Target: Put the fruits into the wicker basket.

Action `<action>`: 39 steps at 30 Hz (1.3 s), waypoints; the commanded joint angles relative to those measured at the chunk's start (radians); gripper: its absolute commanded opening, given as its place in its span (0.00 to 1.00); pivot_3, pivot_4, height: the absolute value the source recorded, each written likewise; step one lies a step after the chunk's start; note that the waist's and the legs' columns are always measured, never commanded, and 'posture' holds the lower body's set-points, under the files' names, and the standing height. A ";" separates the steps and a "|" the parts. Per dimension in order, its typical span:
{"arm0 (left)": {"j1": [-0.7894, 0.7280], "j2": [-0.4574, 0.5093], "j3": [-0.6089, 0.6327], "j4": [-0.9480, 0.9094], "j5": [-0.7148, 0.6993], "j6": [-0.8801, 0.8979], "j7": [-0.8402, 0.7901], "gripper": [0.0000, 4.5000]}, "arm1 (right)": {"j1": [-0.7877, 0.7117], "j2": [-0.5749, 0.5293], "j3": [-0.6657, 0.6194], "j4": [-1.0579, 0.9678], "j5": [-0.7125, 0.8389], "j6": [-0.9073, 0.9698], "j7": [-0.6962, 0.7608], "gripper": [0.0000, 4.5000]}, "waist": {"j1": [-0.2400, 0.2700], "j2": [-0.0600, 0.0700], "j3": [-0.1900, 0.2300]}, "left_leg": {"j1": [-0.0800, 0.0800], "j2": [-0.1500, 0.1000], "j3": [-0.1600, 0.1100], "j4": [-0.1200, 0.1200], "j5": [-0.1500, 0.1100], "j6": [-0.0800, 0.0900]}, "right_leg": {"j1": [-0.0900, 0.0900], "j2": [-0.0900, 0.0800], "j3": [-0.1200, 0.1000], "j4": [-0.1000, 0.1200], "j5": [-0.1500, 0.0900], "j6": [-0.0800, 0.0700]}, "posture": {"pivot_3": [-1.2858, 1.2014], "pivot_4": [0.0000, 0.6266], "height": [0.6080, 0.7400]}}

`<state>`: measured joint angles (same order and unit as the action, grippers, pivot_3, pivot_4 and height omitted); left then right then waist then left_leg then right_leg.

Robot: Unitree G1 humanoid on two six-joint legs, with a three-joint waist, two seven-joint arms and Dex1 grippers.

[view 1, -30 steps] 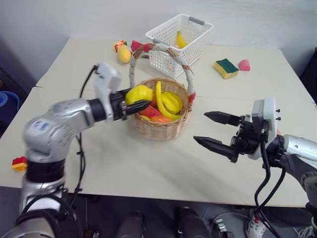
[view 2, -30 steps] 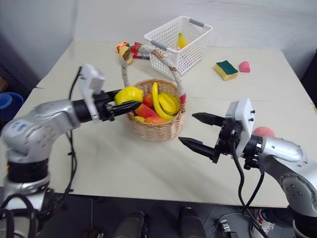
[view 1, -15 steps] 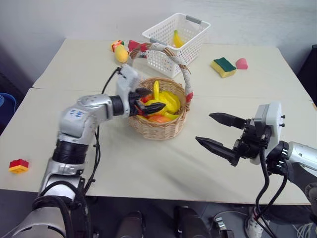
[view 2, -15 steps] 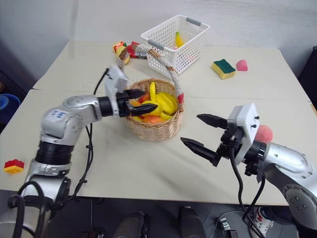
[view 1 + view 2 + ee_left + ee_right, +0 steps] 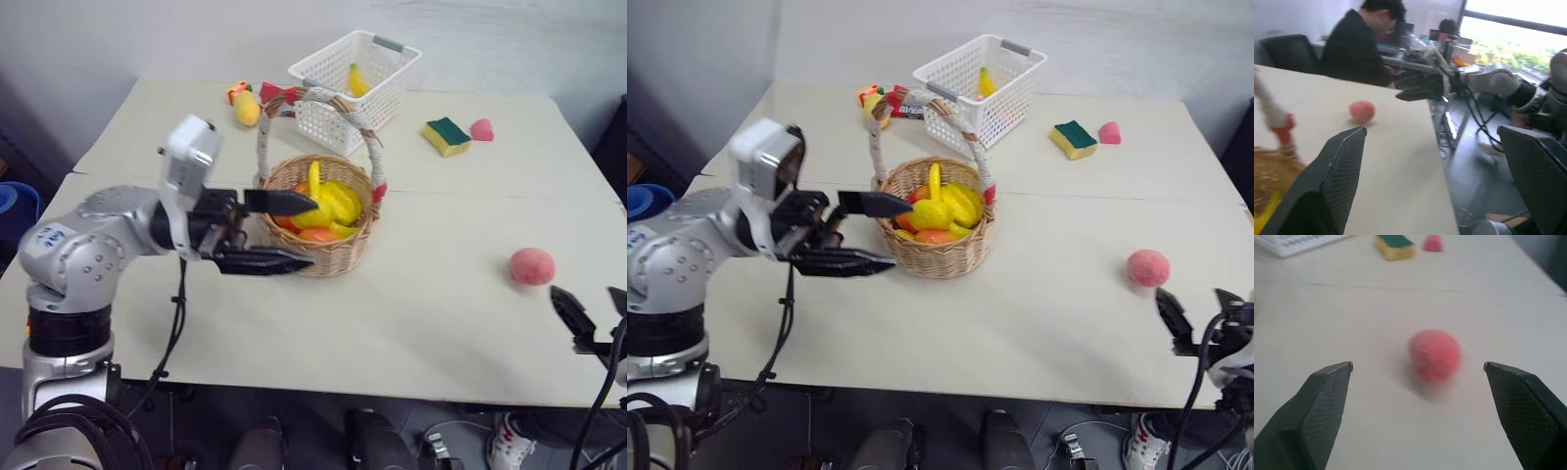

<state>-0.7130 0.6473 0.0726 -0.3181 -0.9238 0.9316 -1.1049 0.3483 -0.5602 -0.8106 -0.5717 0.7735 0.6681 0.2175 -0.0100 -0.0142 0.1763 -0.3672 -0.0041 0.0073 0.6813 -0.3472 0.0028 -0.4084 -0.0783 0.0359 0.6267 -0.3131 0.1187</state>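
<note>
Right wrist view was taken up nearest by the right tool [image 5: 1418, 382], its two black fingers spread wide with nothing between them, lined up on the peach [image 5: 1435, 355] lying just ahead on the tabletop [image 5: 1327, 323]. From the head, that tool [image 5: 588, 318] was seen low at the near right edge, with the peach [image 5: 532, 265] a little beyond it and well apart from the wicker basket [image 5: 323, 250]. The peach was judged light, round and likely to roll, so a grip across its widest middle seemed best, fingers on opposite sides. Further in, the left tool [image 5: 279, 230] was held level beside the basket, fingers apart and empty, one above the rim and one outside the wall. Inside lay a lemon [image 5: 338, 201] among other yellow and orange toy fruit. Farthest back stood a white lattice basket [image 5: 358, 83] and a sponge [image 5: 447, 134].
</note>
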 commanded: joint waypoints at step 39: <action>0.091 0.110 0.120 0.005 0.058 -0.085 0.172 1.00 | -0.464 -0.091 0.626 0.008 0.088 0.011 0.484 0.50 | -0.026 0.005 0.001 | -0.002 0.003 -0.003 -0.001 0.002 -0.003 | -0.005 0.002 -0.001 0.007 0.000 0.001 | 0.52 0.24 1.00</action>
<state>-0.6316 0.7293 0.1362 -0.2997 -0.8582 0.8508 -0.9287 -0.0620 -0.6422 -0.2006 -0.4759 0.7950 0.6360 0.7121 -0.0363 -0.0094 0.1777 -0.3690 -0.0016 0.0039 0.6814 -0.3456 -0.0004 -0.4130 -0.0763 0.0350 0.6337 -0.3129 0.1192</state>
